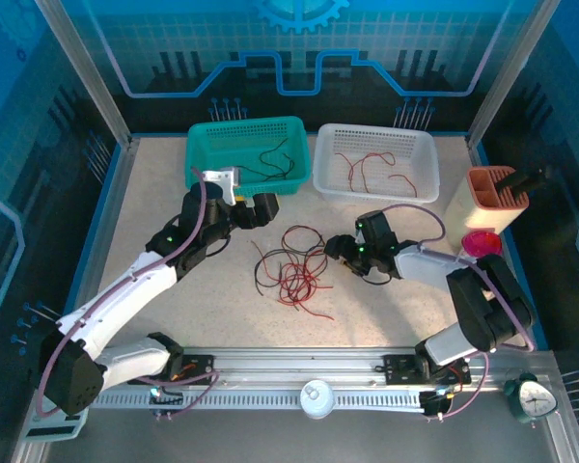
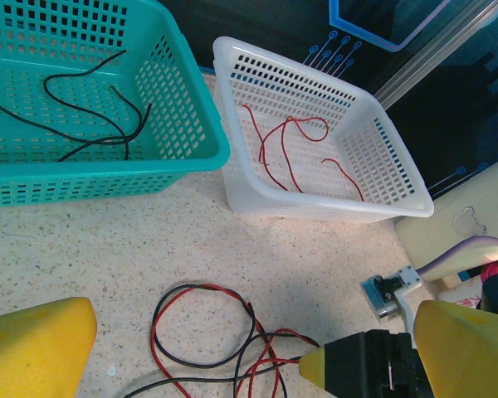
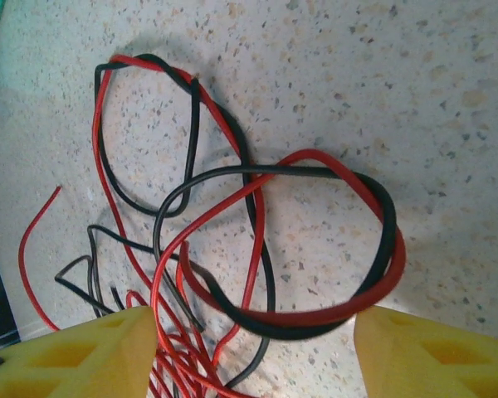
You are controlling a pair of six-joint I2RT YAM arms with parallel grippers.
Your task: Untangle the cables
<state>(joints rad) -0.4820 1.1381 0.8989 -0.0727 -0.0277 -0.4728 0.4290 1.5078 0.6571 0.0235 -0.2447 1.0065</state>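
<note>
**Mia:** How are the two arms standing?

**Ben:** The left arm (image 1: 135, 289) reaches far out. The left gripper (image 1: 262, 206) hangs just in front of the green basket (image 1: 246, 122), wide apart, holding nothing. The right arm (image 1: 463, 289) is bent. The right gripper (image 1: 334, 251) points at the tangled cables (image 1: 291, 270), wide apart too. A red and black loop lies between its yellow fingers (image 3: 75, 352).

**Mia:** How many things?

**Ben:** Two baskets. The green one has black cables (image 2: 91, 124) in it, and the white basket (image 1: 376, 129) has red cables (image 2: 286, 149). One tangled pile lies mid-table (image 1: 386, 318). I cannot count its wires.
</note>
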